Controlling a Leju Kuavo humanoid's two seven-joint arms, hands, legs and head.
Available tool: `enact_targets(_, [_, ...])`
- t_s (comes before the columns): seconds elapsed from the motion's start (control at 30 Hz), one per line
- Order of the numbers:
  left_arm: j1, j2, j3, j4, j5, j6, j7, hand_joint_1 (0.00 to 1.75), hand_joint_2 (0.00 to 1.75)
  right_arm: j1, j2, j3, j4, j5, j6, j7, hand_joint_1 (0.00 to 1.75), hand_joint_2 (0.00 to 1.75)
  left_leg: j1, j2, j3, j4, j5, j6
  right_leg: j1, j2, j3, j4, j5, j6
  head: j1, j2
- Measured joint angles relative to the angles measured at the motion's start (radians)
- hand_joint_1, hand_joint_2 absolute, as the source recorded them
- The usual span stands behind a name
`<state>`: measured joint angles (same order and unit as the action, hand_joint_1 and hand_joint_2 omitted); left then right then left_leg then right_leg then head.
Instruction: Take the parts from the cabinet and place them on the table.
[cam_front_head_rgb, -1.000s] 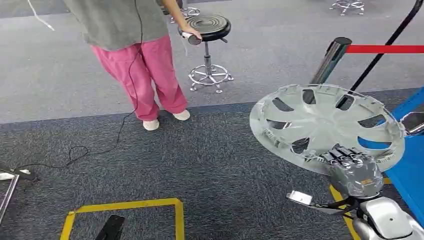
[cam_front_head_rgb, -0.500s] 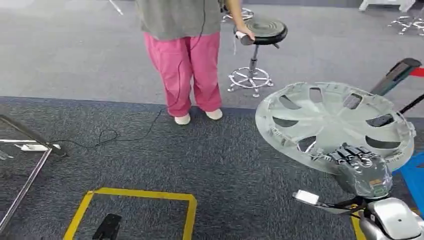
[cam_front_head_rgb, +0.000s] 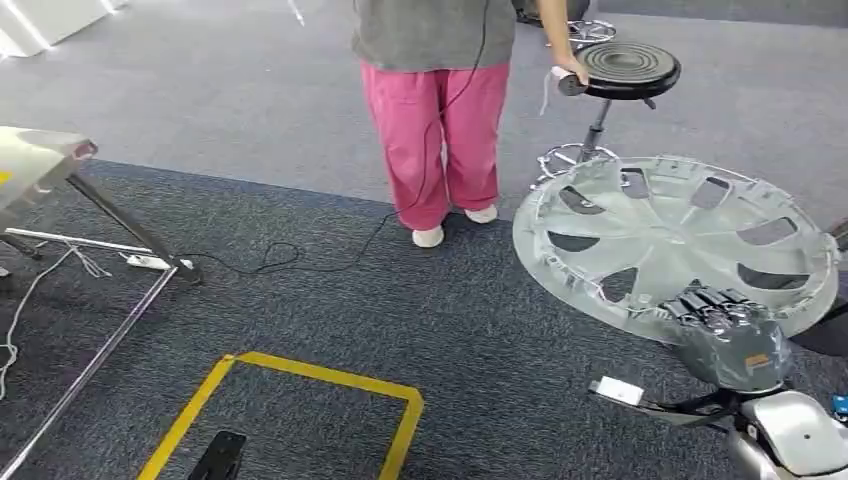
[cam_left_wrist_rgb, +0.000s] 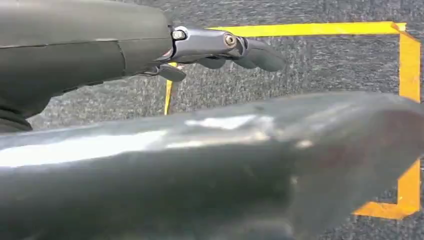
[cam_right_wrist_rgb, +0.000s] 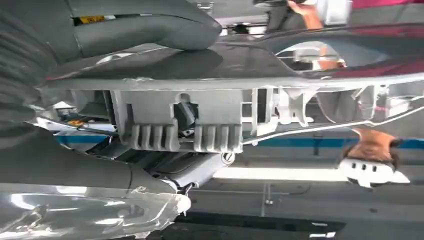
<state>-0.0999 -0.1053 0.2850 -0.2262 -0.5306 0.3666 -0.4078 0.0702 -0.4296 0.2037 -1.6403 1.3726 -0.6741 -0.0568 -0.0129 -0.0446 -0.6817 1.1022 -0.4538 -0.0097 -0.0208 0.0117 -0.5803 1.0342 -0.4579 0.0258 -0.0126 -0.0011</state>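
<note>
**One wheel cover held aloft in the right hand**

One silver wheel cover (cam_front_head_rgb: 675, 245) is seen held out above the dark carpet (cam_front_head_rgb: 400, 320), face down and tilted slightly, its near rim gripped by the right hand (cam_front_head_rgb: 725, 330). In the right wrist view the thick thumb (cam_right_wrist_rgb: 150, 25) is pressed onto the rim's lower face, the darker fingers (cam_right_wrist_rgb: 165, 172) are laid over the ribbed clips, and the cover is clamped between them.

The left hand (cam_left_wrist_rgb: 220, 47) is shown from its wrist above the carpet, nothing in it, fingers extended and loosely together. One yellow taped rectangle (cam_front_head_rgb: 300, 400) is marked on the floor beneath it.

One person in pink trousers (cam_front_head_rgb: 435, 120) is standing beyond the cover, one hand (cam_front_head_rgb: 572, 72) resting at the edge of a black round stool (cam_front_head_rgb: 628, 70). Two stools are counted near the person. At the left, one metal-framed table (cam_front_head_rgb: 35, 165) is visible, with a white power strip (cam_front_head_rgb: 150, 262) and cables on the floor below it.
</note>
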Motion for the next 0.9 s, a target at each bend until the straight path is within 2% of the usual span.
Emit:
enact_targets(0.03, [-0.003,0.000,0.001,0.000,0.000,0.000,0.000,0.00,0.00,0.001,-0.002,0.000,0.000,0.000,0.000,0.000,1.75,1.75,0.002,0.021,-0.047,0.096,-0.043,-0.003,0.003,-0.017,0.000,0.000,-0.001,-0.002,0.001,0.000])
enact_targets(0.07, [-0.003,-0.001,0.001,0.000,0.000,0.000,0.000,0.00,0.00,0.000,-0.003,0.000,0.000,0.000,0.000,0.000,1.75,1.75,0.003,0.029,-0.086,0.171,-0.069,-0.004,0.005,-0.030,0.000,0.000,-0.003,-0.004,0.001,0.000])
enact_targets(0.1, [-0.002,-0.002,0.002,0.000,0.000,0.000,0.000,0.00,0.00,0.000,-0.003,0.001,0.000,0.000,0.000,0.001,1.75,1.75,0.004,0.031,-0.110,0.214,-0.075,-0.004,0.006,-0.045,0.001,0.000,-0.004,-0.005,0.001,0.000])
enact_targets(0.13, [0.000,-0.001,0.002,0.000,0.000,0.000,0.000,0.00,0.00,0.000,-0.003,0.002,0.000,-0.001,0.000,0.002,1.75,1.75,0.005,0.032,-0.106,0.206,-0.057,-0.003,0.006,-0.058,0.002,0.000,-0.005,-0.005,0.001,0.000])
enact_targets(0.17, [0.001,0.000,0.002,0.000,0.001,0.000,0.000,0.00,0.00,0.000,-0.003,0.003,0.000,-0.005,0.000,0.002,1.75,1.75,0.005,0.033,-0.081,0.156,-0.021,-0.001,0.006,-0.071,0.003,0.000,-0.007,-0.004,0.001,0.000])
enact_targets(0.2, [0.001,0.001,0.003,0.000,0.002,0.000,0.000,0.00,0.00,-0.001,-0.004,0.003,0.000,-0.012,0.000,0.000,1.75,1.75,0.004,0.043,-0.037,0.073,0.022,0.002,0.006,-0.083,0.006,0.000,-0.009,-0.003,0.001,0.000])
enact_targets(0.23, [0.000,0.003,0.005,0.000,0.004,0.000,0.000,0.00,0.00,-0.004,-0.006,0.005,0.000,-0.018,0.000,-0.002,1.75,1.75,0.001,0.067,0.011,-0.012,0.055,0.006,0.007,-0.094,0.011,0.000,-0.012,0.001,0.001,0.000])
enact_targets(0.27, [-0.002,0.004,0.007,0.000,0.010,0.000,-0.002,0.00,0.00,-0.006,-0.011,0.008,0.000,-0.021,0.000,-0.003,1.75,1.75,-0.007,0.125,0.047,-0.073,0.059,0.010,0.012,-0.103,0.014,0.001,-0.016,0.006,0.000,0.000])
enact_targets(0.3, [-0.007,0.005,0.010,0.000,0.014,0.000,-0.004,0.00,0.00,-0.005,-0.016,0.008,0.001,-0.026,0.001,-0.004,1.75,1.75,-0.011,0.117,0.051,-0.091,0.051,0.015,0.018,-0.113,0.012,0.005,-0.022,0.013,0.000,0.000])
enact_targets(0.33, [-0.007,0.005,0.013,0.000,0.021,0.000,-0.008,0.00,0.00,-0.006,-0.021,0.010,0.002,-0.027,0.001,-0.005,1.75,1.75,-0.011,0.107,0.046,-0.089,0.052,0.018,0.019,-0.124,0.015,0.001,-0.022,0.016,0.005,0.000])
enact_targets(0.4, [0.001,0.011,0.018,0.000,0.025,0.000,-0.011,0.00,0.00,-0.008,-0.029,0.010,0.002,-0.036,0.000,-0.005,1.75,1.75,-0.012,0.080,0.047,-0.092,0.052,0.027,0.018,-0.151,0.029,-0.006,-0.025,0.026,0.005,0.000])
enact_targets(0.43, [0.003,0.011,0.019,0.000,0.025,0.001,-0.012,0.00,0.00,-0.007,-0.034,0.010,0.002,-0.038,0.000,-0.004,1.75,1.75,-0.002,0.067,0.059,-0.101,0.056,0.033,0.016,-0.149,0.024,-0.005,-0.034,0.034,0.004,0.000])
enact_targets(0.47, [0.004,0.011,0.020,0.000,0.027,0.002,-0.013,0.00,0.00,-0.005,-0.037,0.010,0.002,-0.039,0.000,-0.005,1.75,1.75,0.000,0.057,0.064,-0.101,0.054,0.036,0.012,-0.098,0.025,0.014,-0.046,0.037,0.012,0.000])
enact_targets(0.5, [-0.001,0.015,0.022,0.000,0.027,0.003,-0.013,0.00,0.00,-0.004,-0.041,0.010,0.002,-0.042,0.000,-0.004,1.75,1.75,0.001,0.046,0.064,-0.101,0.054,0.043,0.011,-0.049,-0.004,0.073,-0.075,0.038,0.013,0.000])
enact_targets(0.53, [-0.003,0.014,0.024,0.000,0.028,0.003,-0.013,0.00,0.00,-0.001,-0.045,0.010,0.002,-0.042,0.000,-0.004,1.75,1.75,0.001,0.034,0.064,-0.101,0.054,0.044,0.010,-0.030,-0.038,0.137,-0.102,0.040,0.020,0.000])
enact_targets(0.57, [-0.003,0.012,0.026,0.000,0.027,0.002,-0.013,0.00,0.00,0.004,-0.047,0.011,0.002,-0.042,0.000,-0.005,1.75,1.75,0.001,0.019,0.064,-0.101,0.053,0.047,0.010,-0.016,-0.095,0.238,-0.141,0.042,0.021,0.000])
enact_targets(0.6, [0.000,0.010,0.027,0.000,0.022,0.000,-0.012,0.00,0.00,0.008,-0.047,0.011,0.002,-0.044,0.000,-0.003,1.75,1.75,0.000,0.002,0.065,-0.101,0.053,0.048,0.011,-0.014,-0.134,0.301,-0.154,0.044,0.021,0.000])
enact_targets(0.63, [0.002,0.008,0.027,0.000,0.020,-0.002,-0.011,0.00,0.00,0.013,-0.047,0.011,0.002,-0.045,0.000,-0.001,1.75,1.75,0.001,-0.009,0.065,-0.101,0.053,0.048,0.011,-0.013,-0.146,0.309,-0.144,0.043,0.021,0.000])
enact_targets(0.67, [0.005,0.006,0.027,0.000,0.016,-0.004,-0.007,0.00,0.00,0.021,-0.047,0.010,0.002,-0.046,0.000,0.004,1.75,1.75,0.002,-0.026,0.065,-0.101,0.053,0.047,0.010,-0.013,-0.139,0.274,-0.110,0.044,0.021,0.000])
enact_targets(0.7, [0.006,0.004,0.027,0.000,0.009,-0.005,-0.006,0.00,0.00,0.033,-0.047,0.009,0.000,-0.042,0.000,0.006,1.75,1.75,0.005,-0.044,0.066,-0.100,0.054,0.046,0.007,-0.009,-0.106,0.195,-0.058,0.045,0.021,0.000])
enact_targets(0.73, [0.006,0.002,0.027,0.000,0.004,-0.007,-0.005,0.00,0.00,0.044,-0.047,0.007,-0.005,-0.032,0.000,0.009,1.75,1.75,0.007,-0.059,0.068,-0.099,0.053,0.042,0.002,0.005,-0.063,0.104,-0.012,0.047,0.021,0.000])
enact_targets(0.77, [0.006,0.002,0.026,0.000,-0.002,-0.009,-0.002,0.00,0.00,0.055,-0.047,0.005,-0.010,-0.026,0.000,0.013,1.75,1.75,0.009,-0.074,0.067,-0.096,0.051,0.035,-0.007,0.042,-0.026,0.028,0.014,0.053,0.023,0.000])
enact_targets(0.8, [0.004,0.002,0.026,0.000,-0.006,-0.011,0.005,0.00,0.00,0.066,-0.044,0.003,-0.013,-0.020,0.000,0.015,1.75,1.75,0.003,-0.086,0.059,-0.085,0.048,0.027,-0.012,0.081,-0.010,-0.003,-0.003,0.053,0.025,0.000])
enact_targets(0.9, [0.016,0.002,0.026,0.000,-0.010,-0.013,0.009,0.00,0.00,0.090,-0.042,-0.001,-0.029,-0.011,0.000,0.021,1.75,1.75,0.012,-0.118,0.051,-0.097,0.062,0.010,-0.002,0.048,-0.008,0.007,0.000,0.031,0.022,0.000])
